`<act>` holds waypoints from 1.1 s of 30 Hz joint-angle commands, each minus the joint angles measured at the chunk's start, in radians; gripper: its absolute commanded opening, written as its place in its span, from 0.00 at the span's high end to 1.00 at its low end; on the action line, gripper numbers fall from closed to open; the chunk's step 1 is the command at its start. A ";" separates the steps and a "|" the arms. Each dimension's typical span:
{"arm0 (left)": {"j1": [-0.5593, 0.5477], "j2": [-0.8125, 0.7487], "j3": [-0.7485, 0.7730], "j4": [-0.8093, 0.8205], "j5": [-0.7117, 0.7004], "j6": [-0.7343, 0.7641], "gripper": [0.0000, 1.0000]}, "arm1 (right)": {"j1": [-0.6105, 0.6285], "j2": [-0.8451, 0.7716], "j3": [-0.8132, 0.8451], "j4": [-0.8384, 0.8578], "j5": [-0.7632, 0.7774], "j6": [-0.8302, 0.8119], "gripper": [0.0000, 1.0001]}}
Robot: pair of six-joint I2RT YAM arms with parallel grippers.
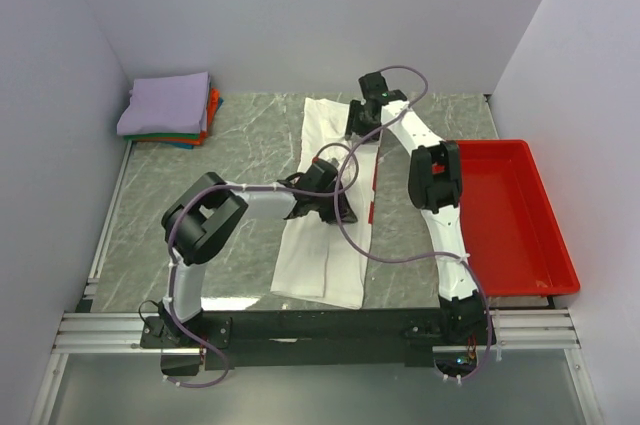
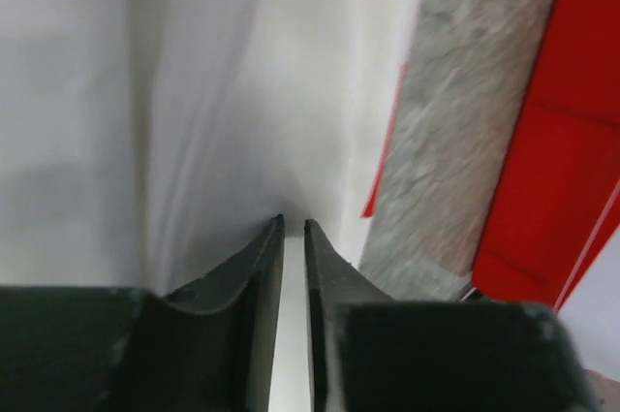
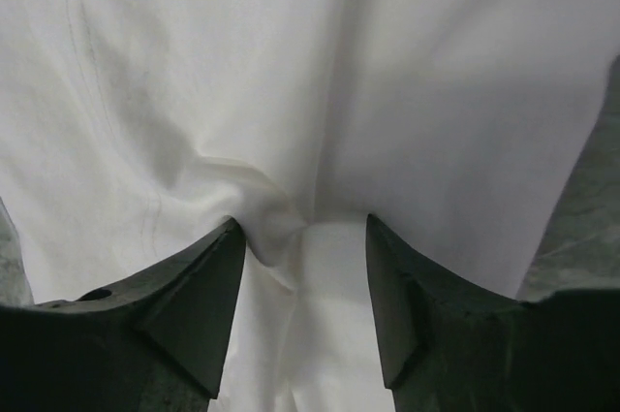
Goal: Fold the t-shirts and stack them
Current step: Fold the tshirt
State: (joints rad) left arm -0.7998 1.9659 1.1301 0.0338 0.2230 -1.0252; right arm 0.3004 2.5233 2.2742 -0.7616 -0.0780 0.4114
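Most red print (image 2: 374,201) hidden; left claw (image 2: 294,225) opens just over white t-shirt (image 1: 325,255).

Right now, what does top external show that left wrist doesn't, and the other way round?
Only top external: the stack of folded t-shirts in the far left corner, lavender on top. It also shows the right gripper at the far end of the white t-shirt, and that shirt's whole long folded shape.
Only left wrist: the left gripper close up, jaws nearly together, empty, just over the white cloth.
Both: the white t-shirt, the red tray to its right, and the table of grey marble.
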 commanded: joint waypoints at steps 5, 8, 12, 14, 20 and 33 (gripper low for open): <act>-0.006 -0.056 0.059 0.074 0.066 0.033 0.69 | -0.012 -0.069 0.033 0.028 0.021 -0.042 0.37; -0.006 -0.154 0.019 0.040 0.027 0.063 0.67 | -0.014 -0.188 -0.049 0.042 0.043 -0.017 0.36; -0.006 -0.333 -0.096 -0.017 -0.060 0.060 0.66 | -0.014 -0.403 -0.214 0.051 0.060 0.044 0.37; -0.004 -0.392 -0.175 -0.031 -0.105 0.056 0.67 | -0.011 -0.498 -0.400 0.082 0.061 0.094 0.38; -0.006 -0.564 -0.358 -0.132 -0.198 0.031 0.71 | 0.060 -0.923 -1.047 0.316 0.029 0.222 0.43; -0.006 -0.976 -0.664 -0.339 -0.320 -0.058 0.78 | 0.457 -1.520 -1.775 0.377 0.020 0.504 0.50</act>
State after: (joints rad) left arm -0.8021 1.0492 0.4961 -0.2527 -0.0547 -1.0531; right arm 0.7181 1.1210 0.5232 -0.4202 -0.0731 0.8135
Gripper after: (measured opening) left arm 0.222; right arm 0.501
